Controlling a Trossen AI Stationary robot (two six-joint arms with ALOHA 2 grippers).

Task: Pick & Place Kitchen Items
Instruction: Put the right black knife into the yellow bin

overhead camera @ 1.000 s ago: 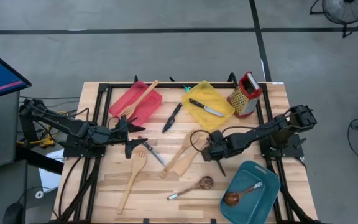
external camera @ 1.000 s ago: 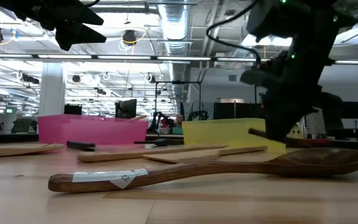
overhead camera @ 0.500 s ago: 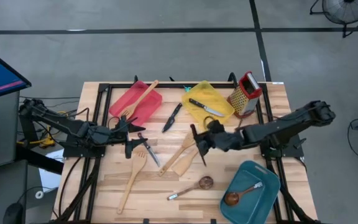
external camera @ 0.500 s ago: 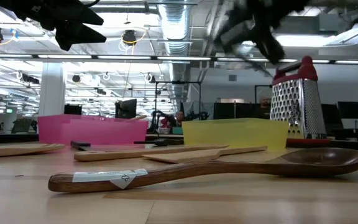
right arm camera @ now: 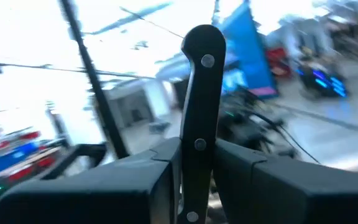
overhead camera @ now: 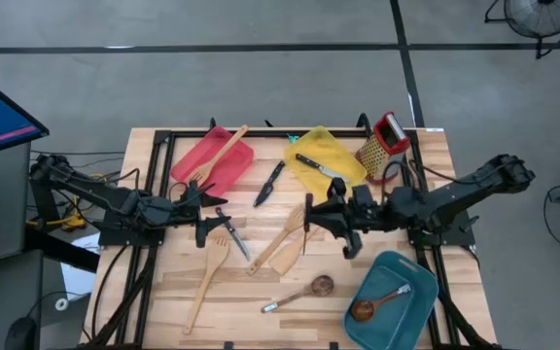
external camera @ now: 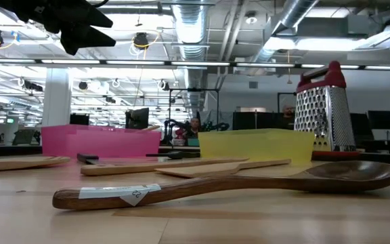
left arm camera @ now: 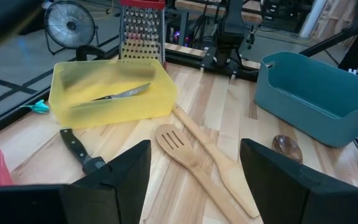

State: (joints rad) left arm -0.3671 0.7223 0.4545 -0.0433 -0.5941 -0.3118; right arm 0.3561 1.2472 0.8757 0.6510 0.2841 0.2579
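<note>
While left gripper [overhead camera: 207, 230] gapes, right gripper [overhead camera: 311, 216] apparently clamps a knife [right arm camera: 199, 112].

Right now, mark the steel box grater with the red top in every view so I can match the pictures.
High view: the steel box grater with a red top stands at the table's far right, beside the flat yellow tray.
Low view: upright at the right, behind the tray.
Left wrist view: at the top edge, behind the tray.
Right wrist view: not in it; the right claw grips a black-handled knife.
Shared landmark: the yellow tray.
</note>
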